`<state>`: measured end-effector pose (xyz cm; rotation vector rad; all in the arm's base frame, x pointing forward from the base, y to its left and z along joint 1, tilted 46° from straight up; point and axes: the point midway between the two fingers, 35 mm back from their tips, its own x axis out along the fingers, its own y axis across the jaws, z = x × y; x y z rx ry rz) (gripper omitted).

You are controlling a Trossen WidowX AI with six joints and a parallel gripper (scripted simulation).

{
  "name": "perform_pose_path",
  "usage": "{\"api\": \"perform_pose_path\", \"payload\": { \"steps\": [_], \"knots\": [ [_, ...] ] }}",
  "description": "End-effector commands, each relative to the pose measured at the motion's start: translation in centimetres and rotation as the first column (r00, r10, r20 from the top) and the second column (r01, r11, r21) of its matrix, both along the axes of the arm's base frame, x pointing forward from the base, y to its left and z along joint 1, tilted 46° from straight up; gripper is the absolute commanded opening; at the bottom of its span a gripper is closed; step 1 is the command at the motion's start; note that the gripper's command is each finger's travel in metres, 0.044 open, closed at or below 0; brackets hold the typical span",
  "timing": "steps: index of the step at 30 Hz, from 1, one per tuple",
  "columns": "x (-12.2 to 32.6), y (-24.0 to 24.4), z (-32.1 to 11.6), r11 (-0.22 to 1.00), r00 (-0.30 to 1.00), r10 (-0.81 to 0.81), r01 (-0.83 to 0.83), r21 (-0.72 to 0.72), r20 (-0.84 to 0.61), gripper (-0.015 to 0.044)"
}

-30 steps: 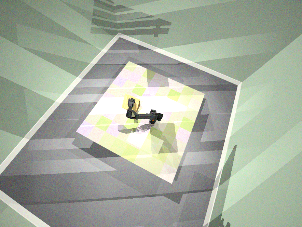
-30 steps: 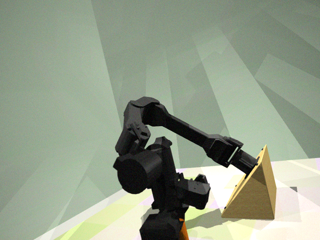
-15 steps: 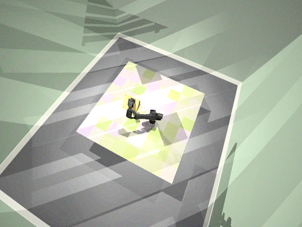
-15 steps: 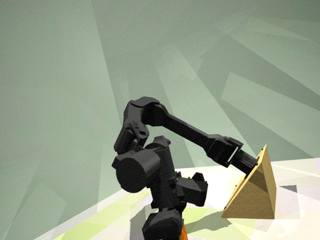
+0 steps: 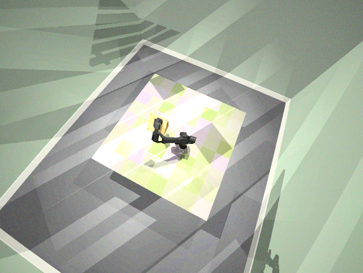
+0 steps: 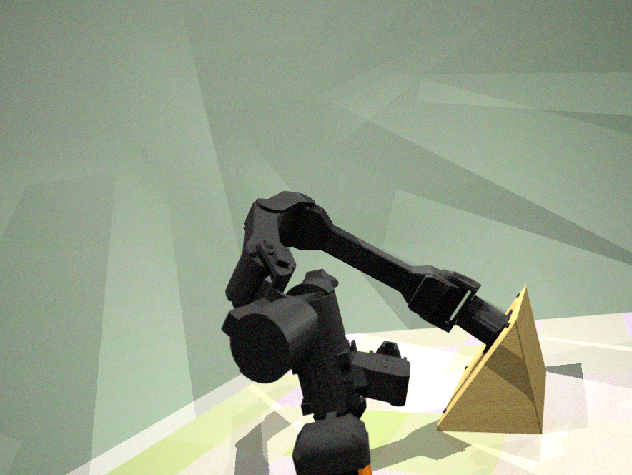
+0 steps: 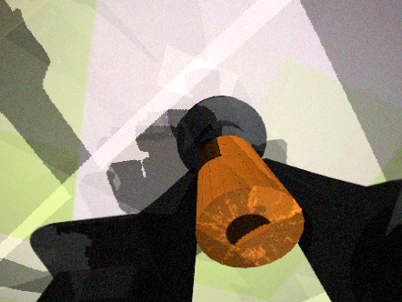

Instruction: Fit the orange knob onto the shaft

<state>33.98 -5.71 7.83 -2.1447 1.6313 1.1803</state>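
My gripper (image 7: 228, 169) is shut on the orange knob (image 7: 249, 197) (image 6: 364, 470), with one dark finger on each side of it. The knob's near end faces the wrist camera and shows a dark D-shaped hole with a straight edge. Its far end overlaps the near part of the round dark pedestal (image 7: 250, 120) in the wrist view. The shaft is hidden, and I cannot tell whether the knob is on it or how far it stands off the pedestal. In the exterior view only a sliver of the knob shows at the bottom edge.
The arm's base is mounted on a sloped wooden wedge (image 5: 166, 128) (image 6: 505, 388). The arm (image 5: 173, 139) (image 6: 370, 252) reaches from it to the pedestal. A patchwork mat (image 5: 157, 183) lies under everything, on a grey floor with a pale border. Hard shadows and light bands cross it.
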Motion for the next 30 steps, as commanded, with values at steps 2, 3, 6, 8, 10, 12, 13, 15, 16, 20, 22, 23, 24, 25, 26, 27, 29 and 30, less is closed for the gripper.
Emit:
{"api": "perform_pose_path", "payload": {
  "steps": [2,3,6,8,10,12,13,15,16,20,22,23,24,25,26,27,29,30],
  "knots": [
    [0.04,-0.09,-0.09,1.000,1.000,0.008,-0.008,0.000,-0.001,0.0000],
    [0.04,-0.12,-0.10,1.000,1.000,0.008,-0.008,0.000,-0.001,0.0000],
    [0.05,-0.23,-0.19,1.000,1.000,0.008,-0.008,0.000,-0.001,0.0000],
    [0.05,-0.18,-0.15,1.000,1.000,0.008,-0.008,0.000,-0.001,0.0000],
    [0.05,-0.18,-0.15,1.000,1.000,0.008,-0.008,0.000,-0.001,0.0000],
    [0.05,-0.18,-0.15,1.000,1.000,0.008,-0.008,0.000,-0.001,0.0000],
    [0.05,-0.18,-0.15,1.000,1.000,0.008,-0.008,0.000,-0.001,0.0000],
    [0.05,-0.18,-0.15,1.000,1.000,0.008,-0.008,0.000,-0.001,0.0000],
    [0.05,-0.18,-0.15,1.000,1.000,0.008,-0.008,0.000,-0.001,0.0000],
    [0.05,-0.18,-0.15,1.000,1.000,0.008,-0.008,0.000,-0.001,0.0000],
    [0.05,-0.18,-0.15,1.000,1.000,0.008,-0.008,0.000,-0.001,0.0000],
    [0.05,-0.19,-0.16,1.000,1.000,0.000,0.000,0.001,0.007,0.0000],
    [0.05,-0.20,-0.17,1.000,1.000,-0.005,0.005,0.002,0.012,0.0000],
    [0.05,-0.20,-0.17,1.000,1.000,-0.007,0.007,0.002,0.015,0.0000],
    [0.05,-0.20,-0.17,1.000,1.000,-0.007,0.007,0.002,0.015,0.0000],
    [0.05,-0.20,-0.17,1.000,1.000,-0.007,0.007,0.002,0.015,0.0000],
    [0.05,-0.20,-0.17,1.000,1.000,-0.007,0.007,0.002,0.015,0.0000],
    [0.05,-0.20,-0.17,1.000,1.000,-0.007,0.007,0.002,0.015,0.0000]
  ]
}}
